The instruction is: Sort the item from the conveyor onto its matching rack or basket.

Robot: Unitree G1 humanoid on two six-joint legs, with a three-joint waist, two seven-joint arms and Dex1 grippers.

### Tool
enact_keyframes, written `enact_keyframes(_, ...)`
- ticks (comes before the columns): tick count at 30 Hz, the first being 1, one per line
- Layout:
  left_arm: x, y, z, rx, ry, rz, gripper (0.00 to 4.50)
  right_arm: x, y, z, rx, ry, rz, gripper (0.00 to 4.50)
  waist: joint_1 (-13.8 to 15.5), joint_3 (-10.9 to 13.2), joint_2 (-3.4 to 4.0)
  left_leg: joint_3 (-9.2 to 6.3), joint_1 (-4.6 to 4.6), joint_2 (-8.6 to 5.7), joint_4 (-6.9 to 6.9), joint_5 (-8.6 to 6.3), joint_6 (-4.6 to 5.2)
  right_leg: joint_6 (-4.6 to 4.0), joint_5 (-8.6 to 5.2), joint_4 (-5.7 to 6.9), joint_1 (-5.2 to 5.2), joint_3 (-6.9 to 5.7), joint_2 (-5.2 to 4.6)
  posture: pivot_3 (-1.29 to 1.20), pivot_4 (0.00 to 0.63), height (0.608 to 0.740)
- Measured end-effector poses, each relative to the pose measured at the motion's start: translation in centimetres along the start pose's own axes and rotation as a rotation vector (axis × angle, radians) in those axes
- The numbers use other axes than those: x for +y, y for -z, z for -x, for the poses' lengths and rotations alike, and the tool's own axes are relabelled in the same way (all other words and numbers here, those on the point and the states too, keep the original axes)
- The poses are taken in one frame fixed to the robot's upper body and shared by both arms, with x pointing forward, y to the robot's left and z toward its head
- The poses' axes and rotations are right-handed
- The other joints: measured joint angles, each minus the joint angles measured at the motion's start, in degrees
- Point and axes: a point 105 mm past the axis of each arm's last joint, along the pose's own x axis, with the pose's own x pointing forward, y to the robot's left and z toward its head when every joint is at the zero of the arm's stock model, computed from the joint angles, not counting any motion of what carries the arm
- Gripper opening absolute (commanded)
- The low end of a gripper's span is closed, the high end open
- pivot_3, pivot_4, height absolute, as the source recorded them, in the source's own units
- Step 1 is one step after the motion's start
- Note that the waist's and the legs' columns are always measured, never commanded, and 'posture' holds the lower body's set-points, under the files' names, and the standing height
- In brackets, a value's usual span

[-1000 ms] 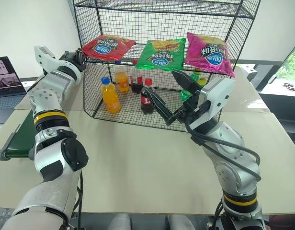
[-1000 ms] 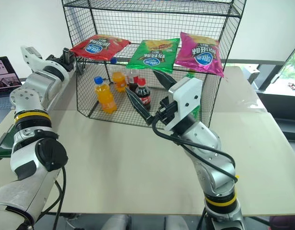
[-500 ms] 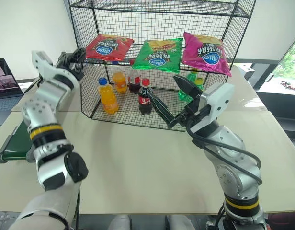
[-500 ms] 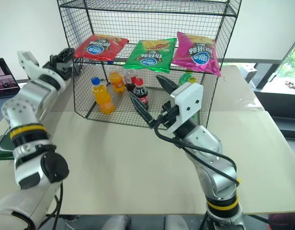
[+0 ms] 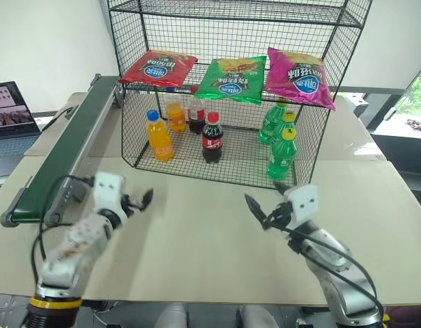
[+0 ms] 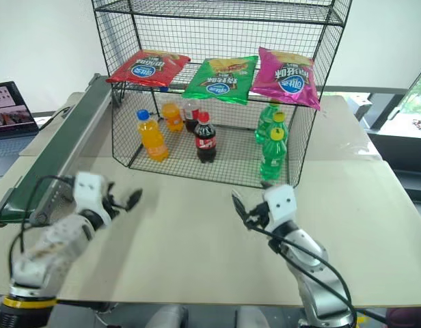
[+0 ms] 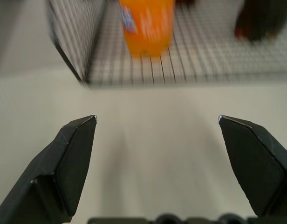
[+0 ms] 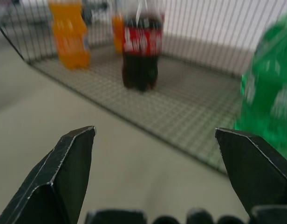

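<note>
While the red chip bag (image 5: 156, 67) lies flat on the black wire rack's (image 5: 128, 113) middle shelf, left of the green bag (image 5: 232, 77), both arms hang low over the table (image 5: 197, 225). Left gripper (image 7: 157, 122): fingers spread wide, empty. Right gripper (image 8: 155, 131): likewise spread, empty. Conveyor (image 5: 63, 154) sits at far left.

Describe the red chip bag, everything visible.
The red bag is a flat, crinkly, glossy foil-like packet with a blue oval logo and yellow print near its far end. It looks sealed. It lies face up on the middle shelf of the black wire rack, at the rack's left end, its near edge drooping slightly over the shelf front. The green bag lies beside it on the right; whether they touch is unclear. No gripper touches it.
</note>
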Motion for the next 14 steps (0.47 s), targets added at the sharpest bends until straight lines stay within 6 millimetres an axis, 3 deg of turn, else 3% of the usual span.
enact_keyframes(6,-1.7,1.1,-1.5,-0.048,0.028,-0.014,4.47,0.0,0.3,0.4,-0.021,0.060,0.007,4.50,-0.12,-0.01,0.01,-0.01,0.01,0.00,0.02,-0.05,0.09,0.41,-0.23,0.00,0.06,0.00,0.01,0.00,0.150,0.738)
enact_keyframes(14,-2.5,0.3,-2.2,-0.102,0.114,-0.011,4.47,-1.6,1.1,0.9,-0.020,0.178,0.034,4.50,-0.25,-0.03,0.04,0.00,0.06,-0.01,0.02,-0.07,0.13,0.43,-0.24,0.03,0.10,0.00,0.02,0.00,0.150,0.738)
